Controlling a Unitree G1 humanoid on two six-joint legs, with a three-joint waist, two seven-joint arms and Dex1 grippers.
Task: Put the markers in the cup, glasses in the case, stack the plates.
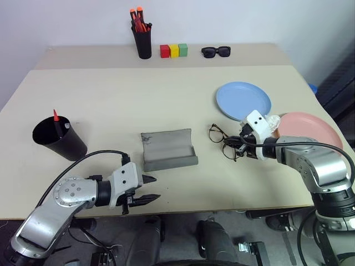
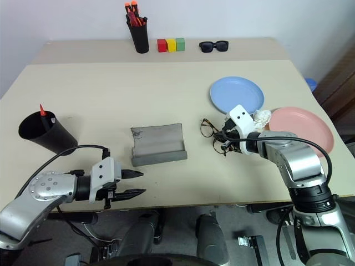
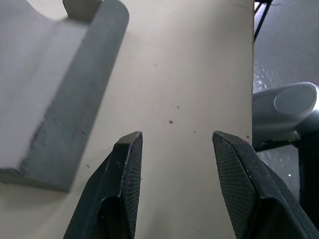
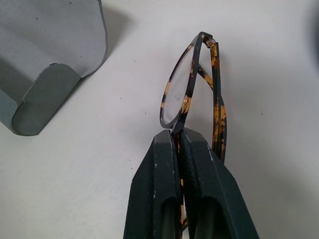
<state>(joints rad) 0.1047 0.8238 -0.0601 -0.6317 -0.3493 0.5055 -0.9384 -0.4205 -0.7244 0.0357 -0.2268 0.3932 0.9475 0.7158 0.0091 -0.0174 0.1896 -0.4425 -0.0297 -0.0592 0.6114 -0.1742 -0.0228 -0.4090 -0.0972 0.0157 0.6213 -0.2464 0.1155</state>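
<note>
The glasses [image 4: 192, 94] lie on the table between the open grey case [image 1: 168, 148] and the plates. My right gripper [image 4: 178, 133] is shut on the rim of the glasses beside one lens. Behind that gripper sits the light blue plate [image 1: 243, 101], and the pink plate [image 1: 310, 128] lies to its right, partly behind my right arm. The black cup [image 1: 58, 138] stands at the left with a red marker [image 1: 56, 116] sticking out of it. Near the front edge, just in front of the case, my left gripper [image 1: 148, 188] is open and empty.
Along the back of the table are a black pen holder [image 1: 143, 39] with orange-tipped pens, three coloured blocks [image 1: 173, 51] and black sunglasses [image 1: 216, 52]. A small white crumpled thing [image 1: 272, 121] sits between the plates. The table's front edge is close under both arms.
</note>
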